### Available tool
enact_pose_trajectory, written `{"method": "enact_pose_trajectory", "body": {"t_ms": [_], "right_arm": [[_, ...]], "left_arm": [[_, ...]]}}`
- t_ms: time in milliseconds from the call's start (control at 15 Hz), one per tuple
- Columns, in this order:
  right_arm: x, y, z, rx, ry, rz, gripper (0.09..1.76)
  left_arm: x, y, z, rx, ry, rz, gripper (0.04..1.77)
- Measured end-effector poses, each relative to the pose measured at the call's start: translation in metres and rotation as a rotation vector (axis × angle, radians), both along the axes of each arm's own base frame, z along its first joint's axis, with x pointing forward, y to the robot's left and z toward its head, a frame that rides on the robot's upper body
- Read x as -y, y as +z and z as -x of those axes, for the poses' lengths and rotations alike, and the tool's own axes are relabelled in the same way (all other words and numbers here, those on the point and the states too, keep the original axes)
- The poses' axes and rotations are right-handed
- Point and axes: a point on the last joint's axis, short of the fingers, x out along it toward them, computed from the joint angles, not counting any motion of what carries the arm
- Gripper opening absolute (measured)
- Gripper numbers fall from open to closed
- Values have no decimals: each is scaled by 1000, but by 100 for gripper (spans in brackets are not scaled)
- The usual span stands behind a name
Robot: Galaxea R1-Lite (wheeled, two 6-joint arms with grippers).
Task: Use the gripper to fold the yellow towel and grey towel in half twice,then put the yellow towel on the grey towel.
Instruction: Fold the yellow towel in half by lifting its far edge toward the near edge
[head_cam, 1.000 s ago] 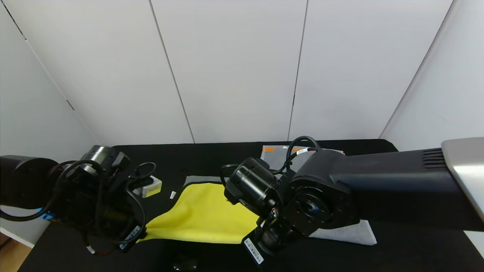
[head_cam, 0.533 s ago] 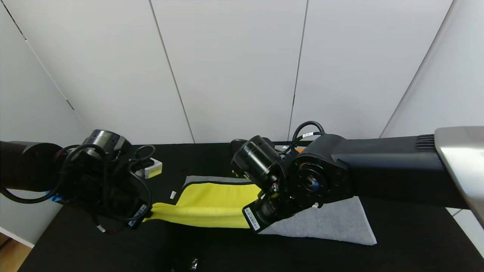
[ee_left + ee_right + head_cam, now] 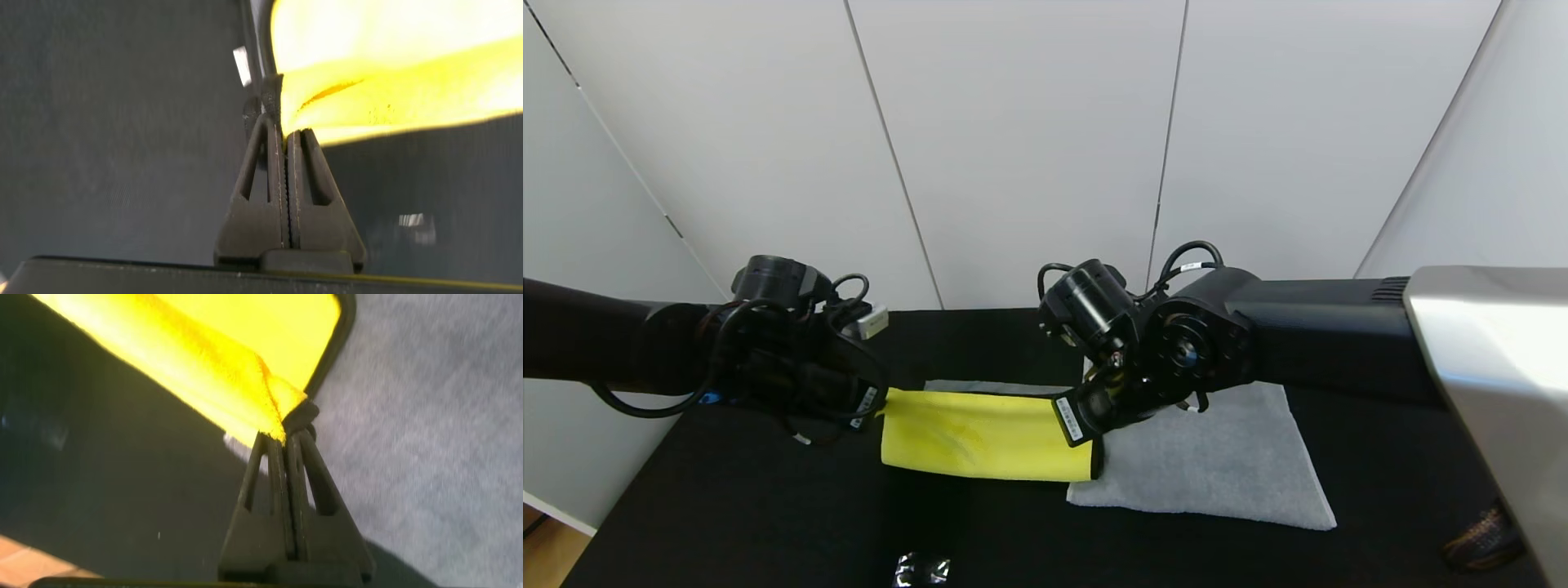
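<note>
The yellow towel (image 3: 980,434) hangs stretched as a folded band between my two grippers above the black table (image 3: 727,506). My left gripper (image 3: 876,404) is shut on its left end; the wrist view shows the closed fingers (image 3: 286,155) pinching the yellow cloth (image 3: 392,73). My right gripper (image 3: 1086,425) is shut on its right end, pinching the yellow corner (image 3: 270,392) with its black edging. The grey towel (image 3: 1217,457) lies flat and folded on the table below and right of the right gripper, also in the right wrist view (image 3: 441,425). Its patterned band is hidden.
White wall panels (image 3: 1029,147) stand behind the table. A small shiny object (image 3: 920,567) lies near the table's front edge. The table's left edge (image 3: 572,539) drops to a wooden floor.
Both grippers have lifted and carried the yellow towel's near edge toward the back. The towel went from a draped sheet to a narrow folded band. The grey towel is now more uncovered.
</note>
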Motion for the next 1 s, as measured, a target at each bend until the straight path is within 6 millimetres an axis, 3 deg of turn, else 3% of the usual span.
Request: {"method": "enact_pose_trajectory", "body": {"t_ms": [600, 1000], "right_arm": [[3, -26, -45, 102, -63, -89, 13], [4, -43, -60, 118, -86, -102, 13]], "left_arm": [[3, -26, -54, 94, 99, 117, 11], [4, -46, -71, 132, 122, 141, 11]]}}
